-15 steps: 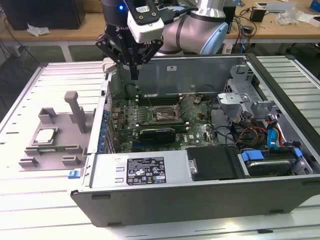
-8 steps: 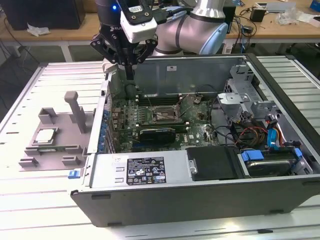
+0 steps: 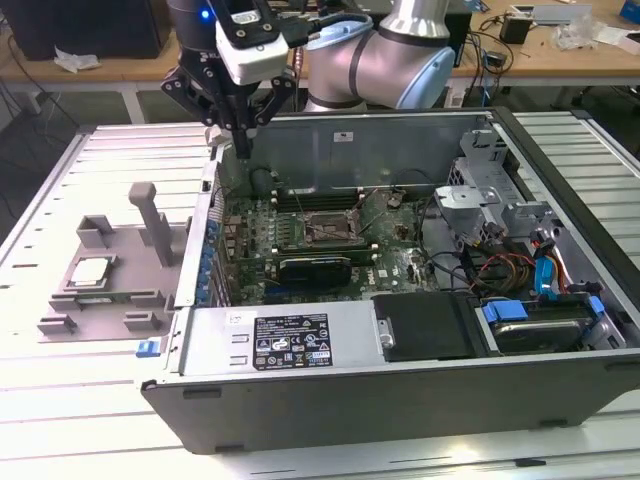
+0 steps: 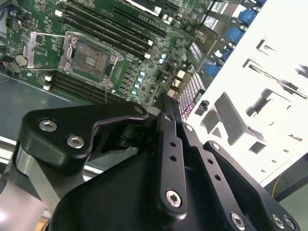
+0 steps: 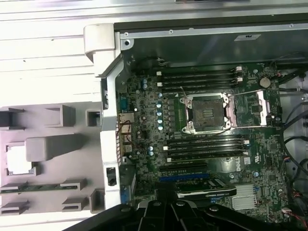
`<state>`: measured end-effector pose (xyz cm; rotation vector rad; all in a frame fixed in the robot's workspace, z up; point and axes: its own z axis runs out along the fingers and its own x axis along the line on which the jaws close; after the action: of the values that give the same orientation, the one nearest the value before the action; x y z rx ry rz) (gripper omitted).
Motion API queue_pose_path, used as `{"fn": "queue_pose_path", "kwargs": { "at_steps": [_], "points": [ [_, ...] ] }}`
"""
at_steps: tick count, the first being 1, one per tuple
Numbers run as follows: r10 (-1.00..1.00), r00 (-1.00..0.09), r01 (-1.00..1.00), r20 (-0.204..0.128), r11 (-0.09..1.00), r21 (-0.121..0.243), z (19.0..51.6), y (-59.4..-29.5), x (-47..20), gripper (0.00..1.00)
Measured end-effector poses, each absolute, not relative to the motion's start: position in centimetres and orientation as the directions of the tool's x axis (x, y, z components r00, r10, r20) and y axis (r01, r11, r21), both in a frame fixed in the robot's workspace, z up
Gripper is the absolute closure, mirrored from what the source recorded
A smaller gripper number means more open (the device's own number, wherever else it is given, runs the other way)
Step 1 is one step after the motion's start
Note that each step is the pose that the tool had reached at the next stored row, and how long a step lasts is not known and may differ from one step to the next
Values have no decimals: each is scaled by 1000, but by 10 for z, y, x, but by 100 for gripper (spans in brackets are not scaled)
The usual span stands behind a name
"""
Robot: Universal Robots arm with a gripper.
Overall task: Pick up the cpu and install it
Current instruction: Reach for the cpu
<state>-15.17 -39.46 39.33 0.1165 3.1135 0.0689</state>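
- Fingers (image 4: 166, 144) of the gripper (image 3: 240, 143) are drawn together to a point, and nothing sits between them.
- The gripper hangs from the grey robot arm (image 3: 400, 60), tips down, over the back corner of the open computer case (image 3: 400, 400) on the exterior view's left.
- The cpu (image 3: 90, 270) lies flat, silver top up, in a recess of the grey fixture (image 3: 150, 225). It is well apart from the gripper.
- The fixture rests on the ribbed metal table (image 3: 60, 420) just outside the case wall, on the exterior view's left.
- In the first wrist view the cpu (image 5: 18, 161) is a washed-out pale square in that same fixture.
- The cpu socket (image 3: 320, 230) sits near the middle of the green motherboard (image 3: 250, 240).
- In both wrist views the socket's metal frame is flipped open to one side and its dark contact field is exposed.
- Black memory slots (image 5: 202, 79) run along both long sides of the socket.
- A dark expansion card (image 3: 315, 268) lies just beside the socket, towards the case front.
- Drive bays with blue clips (image 3: 530, 310) and bundled cables fill the case end on the exterior view's right.
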Motion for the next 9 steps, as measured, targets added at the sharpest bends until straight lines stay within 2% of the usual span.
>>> {"fn": "queue_pose_path", "kwargs": {
  "at_steps": [9],
  "points": [
    [75,-997,74,-24,996,45,393,-391,-172,89]
  ]
}}
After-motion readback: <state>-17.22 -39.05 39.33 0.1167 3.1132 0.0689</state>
